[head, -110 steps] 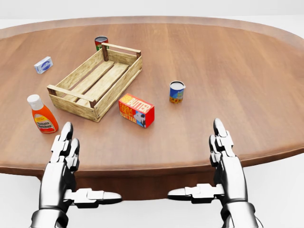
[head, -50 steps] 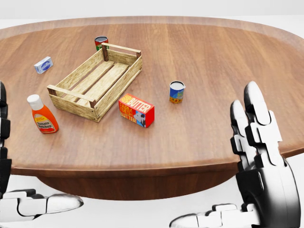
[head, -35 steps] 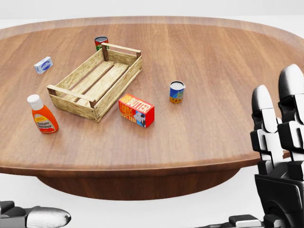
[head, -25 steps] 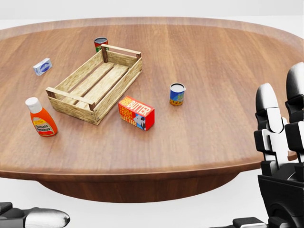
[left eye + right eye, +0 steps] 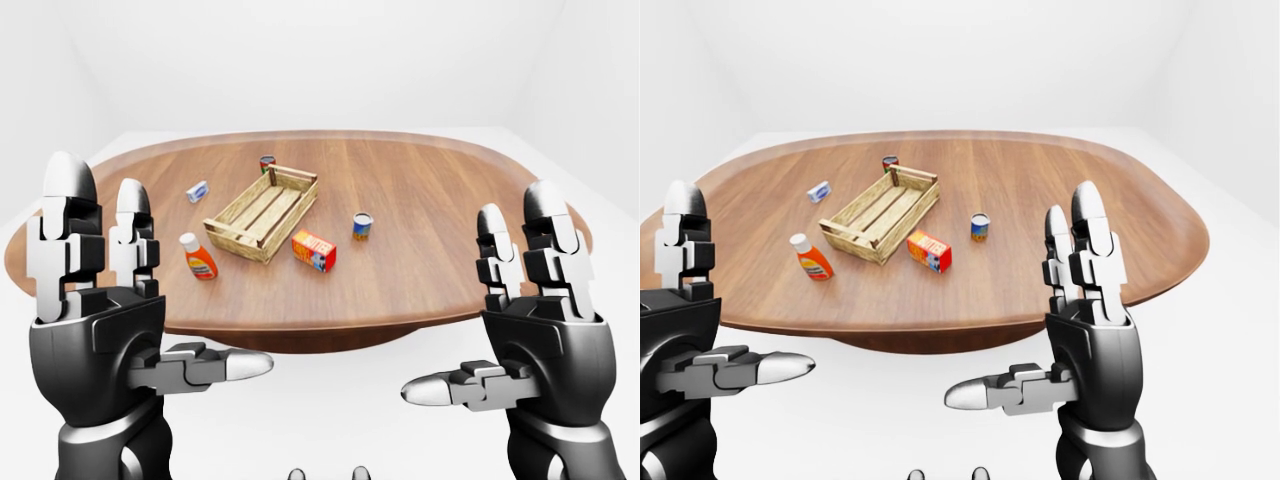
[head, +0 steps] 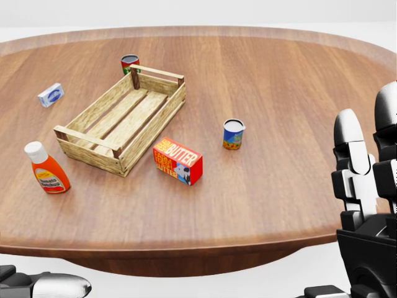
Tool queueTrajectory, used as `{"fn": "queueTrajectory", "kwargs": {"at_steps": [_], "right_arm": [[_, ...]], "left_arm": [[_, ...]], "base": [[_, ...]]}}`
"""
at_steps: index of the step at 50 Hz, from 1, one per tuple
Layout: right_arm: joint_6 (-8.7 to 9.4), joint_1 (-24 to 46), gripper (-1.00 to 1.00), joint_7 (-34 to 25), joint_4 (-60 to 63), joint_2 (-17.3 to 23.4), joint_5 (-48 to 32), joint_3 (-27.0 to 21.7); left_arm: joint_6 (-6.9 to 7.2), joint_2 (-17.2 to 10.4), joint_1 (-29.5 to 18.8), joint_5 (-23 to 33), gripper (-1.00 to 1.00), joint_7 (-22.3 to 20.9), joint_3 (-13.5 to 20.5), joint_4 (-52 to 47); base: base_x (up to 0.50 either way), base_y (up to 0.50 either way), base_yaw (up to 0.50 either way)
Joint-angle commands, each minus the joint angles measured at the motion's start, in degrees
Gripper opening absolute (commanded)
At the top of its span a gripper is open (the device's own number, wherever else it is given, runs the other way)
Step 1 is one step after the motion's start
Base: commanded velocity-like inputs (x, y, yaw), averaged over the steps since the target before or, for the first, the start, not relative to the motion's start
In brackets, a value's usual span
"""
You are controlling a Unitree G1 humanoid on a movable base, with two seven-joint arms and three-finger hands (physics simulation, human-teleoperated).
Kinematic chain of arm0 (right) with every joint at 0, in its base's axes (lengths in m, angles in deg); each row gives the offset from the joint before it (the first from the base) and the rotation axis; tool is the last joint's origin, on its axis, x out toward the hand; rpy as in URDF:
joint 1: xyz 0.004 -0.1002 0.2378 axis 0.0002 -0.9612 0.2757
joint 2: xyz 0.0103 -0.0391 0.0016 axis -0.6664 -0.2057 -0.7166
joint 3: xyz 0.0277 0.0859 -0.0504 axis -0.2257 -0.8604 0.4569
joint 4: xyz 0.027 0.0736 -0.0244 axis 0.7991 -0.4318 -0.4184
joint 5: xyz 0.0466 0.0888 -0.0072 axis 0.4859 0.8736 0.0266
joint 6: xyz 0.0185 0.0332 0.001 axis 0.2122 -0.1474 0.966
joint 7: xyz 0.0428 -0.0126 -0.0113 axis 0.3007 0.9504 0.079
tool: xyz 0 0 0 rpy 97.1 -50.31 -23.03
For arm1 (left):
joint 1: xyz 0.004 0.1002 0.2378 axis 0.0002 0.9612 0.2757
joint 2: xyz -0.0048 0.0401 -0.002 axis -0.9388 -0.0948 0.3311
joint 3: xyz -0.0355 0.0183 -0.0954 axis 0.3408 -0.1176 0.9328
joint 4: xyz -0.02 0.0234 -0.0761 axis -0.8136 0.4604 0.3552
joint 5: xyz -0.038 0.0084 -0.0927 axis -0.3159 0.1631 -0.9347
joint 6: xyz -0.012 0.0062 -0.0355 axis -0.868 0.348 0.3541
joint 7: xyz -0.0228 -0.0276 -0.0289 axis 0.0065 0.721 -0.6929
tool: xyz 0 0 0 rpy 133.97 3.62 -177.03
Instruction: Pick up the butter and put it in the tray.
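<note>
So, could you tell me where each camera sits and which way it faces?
Head view: on the head, angled down at the table; butter lies beside the tray; right hand at the right edge.
Left-eye view: on the head, looking down at the table; left hand and right hand raised open.
Right-eye view: its pair, nearly the same picture.
All share butter and tray.

Head view: right hand (image 6: 366,211) cut by right and bottom edges, only two fingers and part of the palm show; left hand (image 6: 43,285) is just a thumb tip at the bottom-left corner. Table (image 6: 279,74) clipped left and right. Red-topped can (image 6: 129,64) partly hidden behind the tray (image 6: 121,118) corner post. Labels on the small white box (image 6: 51,95) and blue can (image 6: 234,135) too small to read.
</note>
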Motion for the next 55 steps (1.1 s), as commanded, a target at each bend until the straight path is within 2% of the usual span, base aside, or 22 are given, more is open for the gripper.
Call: {"fn": "queueTrajectory", "kwargs": {"at_steps": [1, 55], "right_arm": [[0.0, 2.8, 1.0, 1.0, -6.3, 0.3, -0.5, 0.4], [0.0, 2.2, 1.0, 1.0, -5.5, 0.8, -1.9, 1.6]], "left_arm": [[0.0, 0.0, -2.3, 1.5, 1.0, 1.8, -1.6, 7.0], [0.0, 0.2, -2.1, 1.4, 1.0, 2.0, -1.8, 6.6]], "base": [[0.16, 0.0, 0.0], [0.21, 0.0, 0.0]]}}
